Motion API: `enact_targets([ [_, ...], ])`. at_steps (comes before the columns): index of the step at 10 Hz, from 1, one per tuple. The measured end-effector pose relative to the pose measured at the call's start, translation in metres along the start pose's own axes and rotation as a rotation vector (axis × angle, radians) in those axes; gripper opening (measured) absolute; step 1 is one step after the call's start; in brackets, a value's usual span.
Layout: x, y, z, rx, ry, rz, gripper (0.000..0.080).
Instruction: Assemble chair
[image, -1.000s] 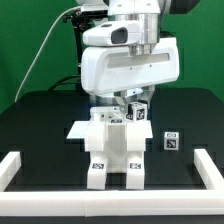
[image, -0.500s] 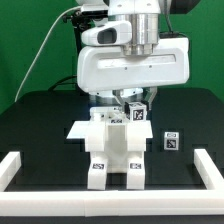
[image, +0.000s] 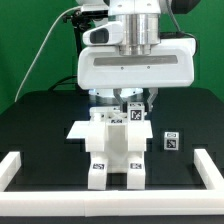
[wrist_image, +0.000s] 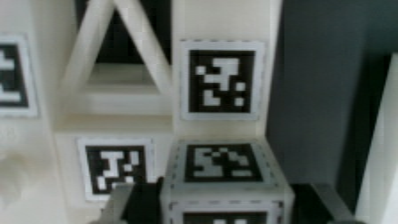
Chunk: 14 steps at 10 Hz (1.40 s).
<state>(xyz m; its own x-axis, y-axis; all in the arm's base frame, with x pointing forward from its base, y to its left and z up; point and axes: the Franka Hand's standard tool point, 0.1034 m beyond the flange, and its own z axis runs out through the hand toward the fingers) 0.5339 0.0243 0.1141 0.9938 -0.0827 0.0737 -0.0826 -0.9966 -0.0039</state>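
Chair (image: 112, 150) stands just ahead of jaws; gripper (wrist_image: 217, 203) pinches small tagged block (image: 134, 112); open table (image: 40, 125) either side.

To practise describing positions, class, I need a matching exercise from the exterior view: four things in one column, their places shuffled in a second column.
Things:
1 chair
2 small tagged piece
3 border rail
4 robot arm

Places:
A along the front edge of the table
B middle of the table
C above the chair
D alone on the table, to the exterior view's right of the chair

Pairs: 1-B; 2-D; 3-A; 4-C
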Motion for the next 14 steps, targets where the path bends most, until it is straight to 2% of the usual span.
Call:
enact_targets([
  [4, 0.0002, -0.0006, 0.0002, 0.007, 0.000, 0.254, 0.0284],
  [9, 0.0002, -0.0044, 0.0000, 0.035, -0.009, 0.636, 0.0284],
  [11, 0.0012, -0.0043, -0.0005, 0.056, -0.019, 0.855, 0.0284],
  [12, 0.0009, -0.0046, -0.0003, 0.056, -0.019, 0.843, 0.0284],
  [13, 0.0008, -0.0047, -0.0001, 0.055, -0.019, 0.833, 0.0366],
  [14, 0.0008, -0.0047, 0.0000, 0.056, -0.018, 0.804, 0.0502],
])
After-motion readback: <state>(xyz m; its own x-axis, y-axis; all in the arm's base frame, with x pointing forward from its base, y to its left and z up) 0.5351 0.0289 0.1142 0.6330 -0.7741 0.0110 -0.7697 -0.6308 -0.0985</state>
